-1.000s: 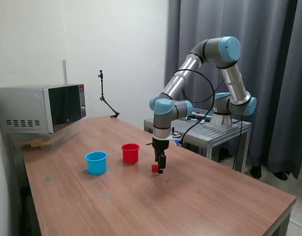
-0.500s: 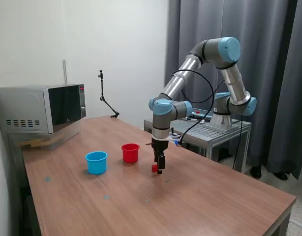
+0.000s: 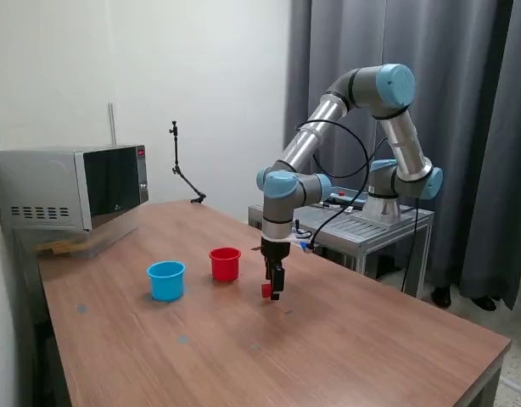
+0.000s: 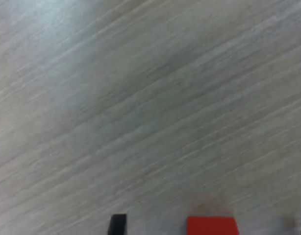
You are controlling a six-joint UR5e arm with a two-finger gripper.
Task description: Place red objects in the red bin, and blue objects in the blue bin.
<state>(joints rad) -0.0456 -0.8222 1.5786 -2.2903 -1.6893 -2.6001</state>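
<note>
Gripper (image 3: 275,291): points straight down, low over the table (image 3: 345,339); fingers set apart, the red cube (image 3: 266,290) between them, a visible gap on each side.
Red cup (image 3: 225,264): upright, left of the cube.
Blue cup (image 3: 166,280): upright, left of the red cup.

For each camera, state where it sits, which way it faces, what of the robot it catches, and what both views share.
Exterior view: off the arm, raised near a table corner, looking across the brown wooden table at the round light blue plastic cup, round red plastic cup, grey microwave and whole grey-and-blue arm.
Wrist view: on the wrist, facing down close onto the tabletop; only the two dark fingertips show, the red cube between them.
Shared: the tiny red cube at the gripper, and the tabletop.
</note>
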